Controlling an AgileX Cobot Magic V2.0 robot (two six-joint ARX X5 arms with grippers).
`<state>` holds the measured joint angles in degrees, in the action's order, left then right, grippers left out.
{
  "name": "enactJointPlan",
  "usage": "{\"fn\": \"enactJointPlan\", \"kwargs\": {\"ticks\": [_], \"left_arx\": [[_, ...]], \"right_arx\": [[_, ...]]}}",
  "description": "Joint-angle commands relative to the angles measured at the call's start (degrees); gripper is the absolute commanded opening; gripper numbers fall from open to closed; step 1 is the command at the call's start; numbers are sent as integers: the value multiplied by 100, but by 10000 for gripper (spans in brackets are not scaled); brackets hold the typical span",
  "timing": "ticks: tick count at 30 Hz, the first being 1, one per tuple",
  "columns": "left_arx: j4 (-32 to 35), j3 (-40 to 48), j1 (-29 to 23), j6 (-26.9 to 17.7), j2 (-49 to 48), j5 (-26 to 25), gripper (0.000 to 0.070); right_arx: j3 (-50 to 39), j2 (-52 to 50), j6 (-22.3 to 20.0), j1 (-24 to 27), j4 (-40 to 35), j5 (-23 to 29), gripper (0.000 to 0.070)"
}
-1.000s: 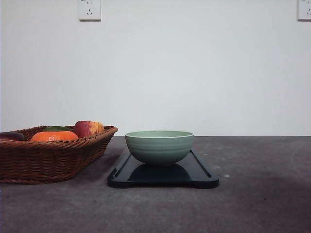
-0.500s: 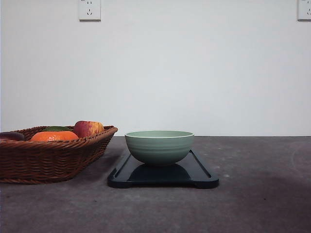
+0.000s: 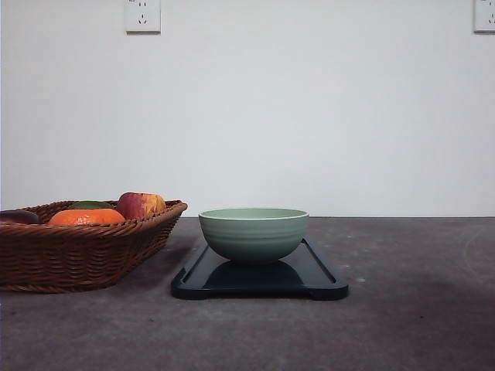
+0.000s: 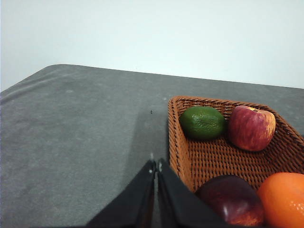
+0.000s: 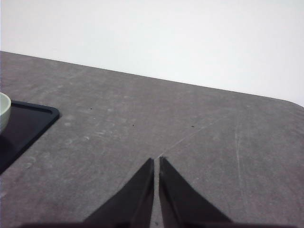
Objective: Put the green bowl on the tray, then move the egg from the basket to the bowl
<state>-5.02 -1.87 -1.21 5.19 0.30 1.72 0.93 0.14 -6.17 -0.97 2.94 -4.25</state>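
Note:
The pale green bowl (image 3: 254,233) stands upright on the dark tray (image 3: 325,283) in the middle of the table. To its left sits the brown wicker basket (image 3: 77,255), holding fruit. The egg is hidden from every view. In the left wrist view, my left gripper (image 4: 156,166) is shut and empty, hovering just outside the basket's rim (image 4: 174,142). My right gripper (image 5: 156,162) is shut and empty over bare table, to the right of the tray's corner (image 5: 33,118) and the bowl's edge (image 5: 4,111).
The basket carries an orange (image 3: 85,216), a red apple (image 3: 141,205), a green fruit (image 4: 203,122) and a dark red-purple fruit (image 4: 231,201). Grey tabletop stretches right of the tray. A white wall with two sockets (image 3: 142,15) stands behind.

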Motion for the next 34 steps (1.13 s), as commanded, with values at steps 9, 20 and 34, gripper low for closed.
{"fn": "enactJointPlan", "kwargs": {"ticks": [9, 20, 34], "left_arx": [[33, 114, 0, 7, -11, 24, 0], [33, 114, 0, 7, -11, 26, 0], [31, 114, 0, 7, -11, 24, 0]], "right_arx": [[-26, 7, -2, 2, -39, 20, 10], [-26, 7, -4, 2, -39, 20, 10], [-26, 7, -4, 2, -39, 20, 10]]}}
